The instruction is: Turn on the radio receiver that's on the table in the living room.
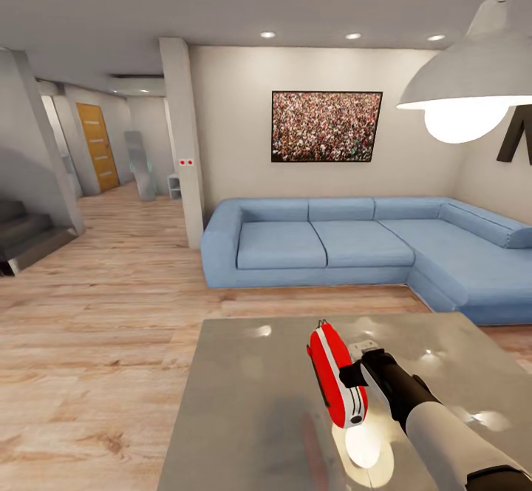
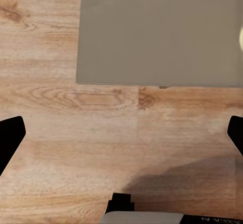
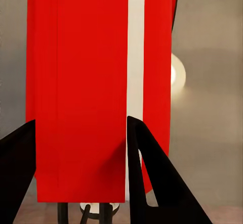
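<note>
Above the table [image 1: 244, 402] — glossy grey top, reflecting the pendant lamp [image 1: 473, 84] — the radio receiver [image 1: 336, 376] is held up by the right gripper, about over the middle, red body with a white band, thin metal handle at its far end; right gripper [image 1: 355, 384] reaches in from the near right, black fingers at the radio's side; right wrist view: radio receiver [image 3: 86, 82] sits between the two dark fingers [image 3: 152, 178], both close against the red shell — claw clenched around the radio, contact looks made; left gripper [image 2: 121, 133] hangs over light wood floor [image 2: 66, 143] beside the table's [image 2: 157, 32] edge, fingertips far apart, released, holding nothing; living room behind: blue L-shaped sofa [image 1: 355, 243], framed crowd picture [image 1: 326, 126] on the wall, hallway with an orange door [image 1: 97, 146] at left; no containers seen
</note>
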